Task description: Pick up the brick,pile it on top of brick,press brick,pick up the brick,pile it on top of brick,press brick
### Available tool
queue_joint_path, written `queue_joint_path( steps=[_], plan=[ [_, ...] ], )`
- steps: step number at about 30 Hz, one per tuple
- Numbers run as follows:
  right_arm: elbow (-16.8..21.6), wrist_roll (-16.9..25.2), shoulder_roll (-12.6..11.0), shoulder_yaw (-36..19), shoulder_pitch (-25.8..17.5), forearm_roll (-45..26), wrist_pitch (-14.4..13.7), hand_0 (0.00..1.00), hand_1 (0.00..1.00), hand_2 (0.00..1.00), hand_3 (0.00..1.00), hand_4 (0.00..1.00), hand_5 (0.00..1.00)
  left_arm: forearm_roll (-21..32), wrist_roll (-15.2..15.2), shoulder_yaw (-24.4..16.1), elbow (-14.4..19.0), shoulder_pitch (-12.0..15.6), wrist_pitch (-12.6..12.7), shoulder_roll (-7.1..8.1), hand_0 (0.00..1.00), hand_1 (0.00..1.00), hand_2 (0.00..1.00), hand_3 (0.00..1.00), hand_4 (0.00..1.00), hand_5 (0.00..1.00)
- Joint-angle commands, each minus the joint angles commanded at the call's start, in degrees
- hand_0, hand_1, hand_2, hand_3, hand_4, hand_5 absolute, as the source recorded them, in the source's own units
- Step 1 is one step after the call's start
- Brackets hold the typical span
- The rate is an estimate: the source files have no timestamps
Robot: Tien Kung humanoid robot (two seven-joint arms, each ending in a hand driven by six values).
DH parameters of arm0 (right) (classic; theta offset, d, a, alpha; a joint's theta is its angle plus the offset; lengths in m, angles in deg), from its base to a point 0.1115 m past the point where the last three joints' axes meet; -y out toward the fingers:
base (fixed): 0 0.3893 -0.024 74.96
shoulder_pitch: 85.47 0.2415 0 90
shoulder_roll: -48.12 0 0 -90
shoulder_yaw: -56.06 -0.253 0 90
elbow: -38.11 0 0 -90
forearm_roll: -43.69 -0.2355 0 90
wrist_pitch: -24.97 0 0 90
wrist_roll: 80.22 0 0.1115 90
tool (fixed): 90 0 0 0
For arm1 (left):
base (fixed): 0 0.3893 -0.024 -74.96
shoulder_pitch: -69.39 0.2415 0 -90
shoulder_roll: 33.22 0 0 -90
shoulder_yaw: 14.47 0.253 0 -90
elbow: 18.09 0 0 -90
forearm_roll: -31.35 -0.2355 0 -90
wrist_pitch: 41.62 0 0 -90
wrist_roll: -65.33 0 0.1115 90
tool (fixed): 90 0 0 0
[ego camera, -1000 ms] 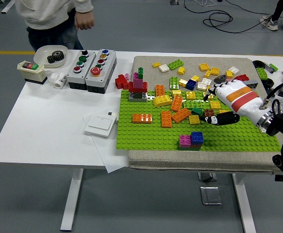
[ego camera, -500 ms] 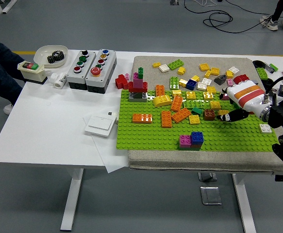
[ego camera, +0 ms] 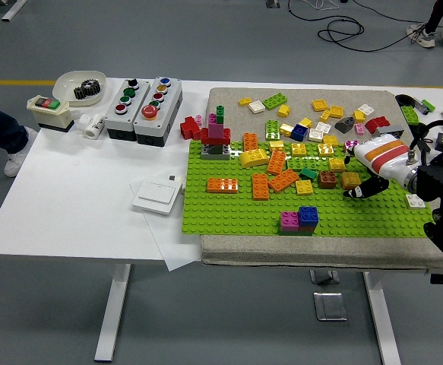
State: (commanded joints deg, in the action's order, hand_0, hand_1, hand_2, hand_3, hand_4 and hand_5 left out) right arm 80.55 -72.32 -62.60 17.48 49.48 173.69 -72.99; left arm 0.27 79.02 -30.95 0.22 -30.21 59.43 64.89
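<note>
A green baseplate lies on a grey mat and carries several loose bricks. Near its front stands a low stack of magenta, blue and purple bricks. A taller red, magenta and green tower rises at the plate's back left. A brown brick and a dark yellow brick sit side by side at the right. My right hand, white with an orange band, hovers just right of the yellow brick, with its dark fingers relaxed and holding nothing. The left arm is out of sight.
Orange bricks lie mid-plate, and more loose bricks are scattered on the mat behind. Button boxes, a white bowl holding a gear and a white switch plate are on the left. A person's leg shows at the left edge.
My right hand has pulled back to the right, off the cluster of bricks, and the dark yellow brick now sits uncovered beside the brown one. The person has walked off to the left.
</note>
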Motion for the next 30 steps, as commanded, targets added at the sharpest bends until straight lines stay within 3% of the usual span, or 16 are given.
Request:
queue_joint_path(
  steps=[1, 7, 20, 30],
  plan=[
    [-0.48, 0.07, 0.14, -0.04, 0.10, 0.00, -0.17, 0.239, 0.133, 0.194, 0.585, 0.927, 0.513, 0.09, -0.03, 0.04, -0.01, -0.03, 0.02, 0.00, 0.700, 0.729, 0.749, 0.614, 0.721, 0.686],
    [-2.43, 0.51, 0.95, -0.07, 0.62, 0.00, -0.72, 0.233, 0.132, 0.189, 0.565, 0.908, 0.532, 0.22, -0.04, 0.13, 0.03, -0.20, 0.03, -0.01, 0.701, 0.730, 0.748, 0.614, 0.721, 0.686],
    [-5.48, 0.90, 2.34, -0.32, 1.10, -0.26, -0.65, 0.227, 0.131, 0.185, 0.549, 0.876, 0.551, 0.28, -0.07, 0.17, 0.12, -0.50, 0.01, -0.04, 0.701, 0.729, 0.747, 0.614, 0.721, 0.686],
    [-6.69, 1.36, 2.33, -0.26, 0.72, -0.18, -2.20, 0.224, 0.130, 0.182, 0.540, 0.845, 0.560, 0.28, -0.02, 0.15, 0.11, -0.59, -0.02, -0.03, 0.700, 0.726, 0.747, 0.614, 0.721, 0.686]
  ],
)
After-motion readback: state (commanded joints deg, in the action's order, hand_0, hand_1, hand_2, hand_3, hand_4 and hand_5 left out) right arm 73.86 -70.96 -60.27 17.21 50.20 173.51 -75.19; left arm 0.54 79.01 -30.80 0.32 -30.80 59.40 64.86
